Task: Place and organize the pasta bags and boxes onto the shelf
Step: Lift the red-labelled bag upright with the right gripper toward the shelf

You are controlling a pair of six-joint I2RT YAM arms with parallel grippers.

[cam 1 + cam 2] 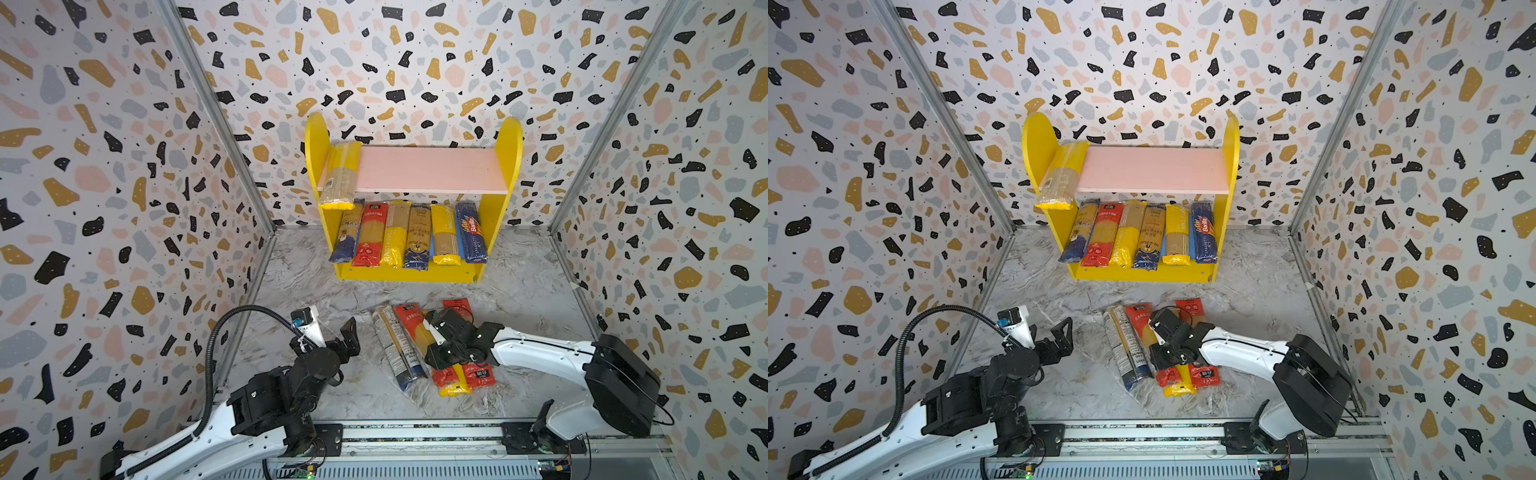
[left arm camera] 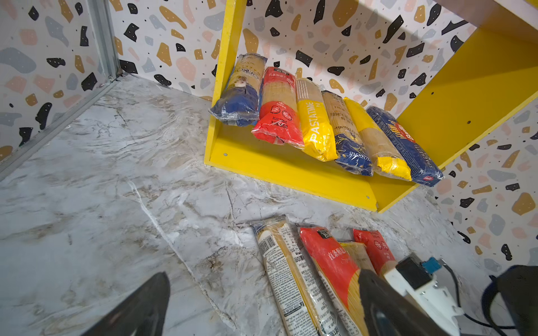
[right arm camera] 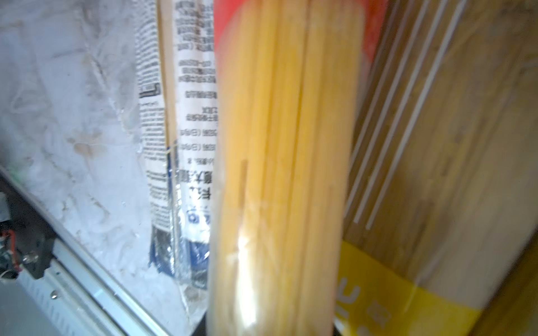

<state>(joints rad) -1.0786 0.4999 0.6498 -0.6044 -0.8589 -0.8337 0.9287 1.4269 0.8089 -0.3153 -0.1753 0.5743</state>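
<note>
While the right claw (image 1: 432, 338) is pressed down among the loose packs on the bench (image 1: 291, 270), the left claw (image 1: 347, 337) stands wide open and empty above bare bench, to the left of those packs.

In the right wrist view we see the red-ended pack (image 3: 285, 174) filling the middle, very near to the camera. So we take it that the right claw is closed on this one. Its fingers are hidden, and we cannot tell if the pack is off the bench.

In both top views this pack lies in a group of four in front of the shelf (image 1: 509, 141). The white-label pack (image 1: 395, 349) lies just beside it on the left. The yellow-ended pack (image 1: 455, 388) is on its right, partly covered. The second red pack (image 1: 457, 305) is at the far right, and the arm hides most of it.

On the pink upper board (image 1: 432, 168) we find one pack, the upper pack (image 1: 341, 174). It lies at the left end against the side panel, and its front end hangs over the edge.

Below it six packs lie side by side: the blue-ended pack (image 1: 347, 232), the red pack (image 1: 370, 237), the yellow pack (image 1: 395, 237), the patterned blue pack (image 1: 417, 239), another yellow one (image 1: 445, 237) and the Barilla pack (image 1: 471, 232).
</note>
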